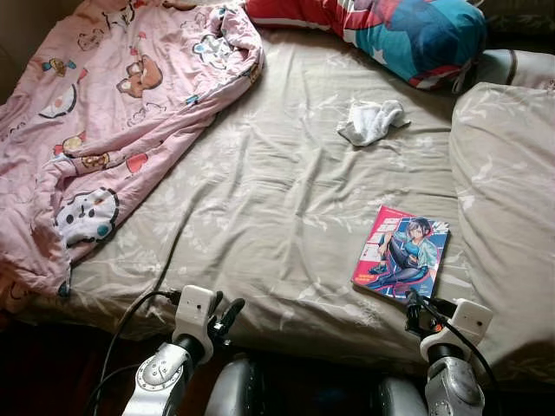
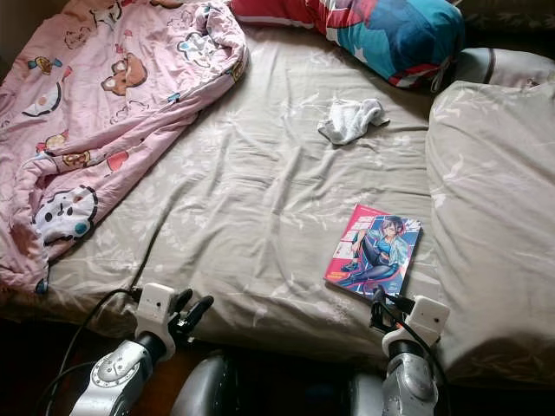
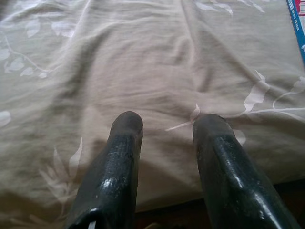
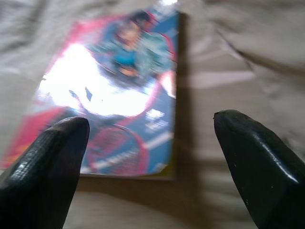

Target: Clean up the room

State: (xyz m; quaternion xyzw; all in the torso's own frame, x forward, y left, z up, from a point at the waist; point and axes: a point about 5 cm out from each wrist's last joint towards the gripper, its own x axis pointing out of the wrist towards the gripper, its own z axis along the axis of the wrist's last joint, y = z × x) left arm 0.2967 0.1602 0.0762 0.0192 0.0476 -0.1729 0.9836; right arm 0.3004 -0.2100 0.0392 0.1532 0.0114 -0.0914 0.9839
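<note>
right gripper (image 4: 151, 143) spread wide at the book (image 1: 401, 252); left gripper (image 3: 167, 131) open, idle. risk: flat glossy cover, fingers skate off.

A beige bed sheet (image 1: 260, 191) with a pale leaf pattern covers the bed, creased across the middle. A large beige pillow (image 1: 507, 191) lies along the right side. At the far edge rests a red and blue patterned pillow (image 1: 416, 35). Dark floor (image 1: 43, 364) shows at the near left.
</note>
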